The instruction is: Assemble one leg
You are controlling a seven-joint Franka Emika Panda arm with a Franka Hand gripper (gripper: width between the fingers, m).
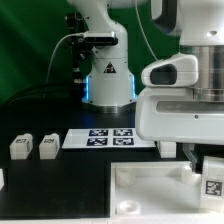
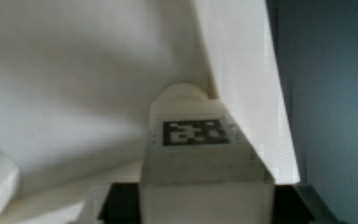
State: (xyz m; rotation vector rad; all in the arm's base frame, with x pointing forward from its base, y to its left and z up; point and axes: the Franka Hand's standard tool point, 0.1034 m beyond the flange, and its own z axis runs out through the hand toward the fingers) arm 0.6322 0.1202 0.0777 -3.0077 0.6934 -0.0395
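My gripper (image 2: 202, 203) is shut on a leg (image 2: 197, 150), a white blocky peg with a square tag on its face; the black fingers (image 2: 123, 203) press both its sides. In the exterior view the gripper (image 1: 203, 163) hangs at the right, with the held leg (image 1: 213, 180) over the right edge of the white tabletop (image 1: 150, 195). The wrist view shows the leg's tip close against the tabletop (image 2: 69, 90) near its edge; contact cannot be told. Two more legs (image 1: 20, 146) (image 1: 47, 146) lie on the black table at the exterior view's left.
The marker board (image 1: 110, 135) lies flat behind the tabletop, in front of the robot base (image 1: 108, 80). Another white part (image 1: 2, 178) shows at the left edge. Cables run behind the base.
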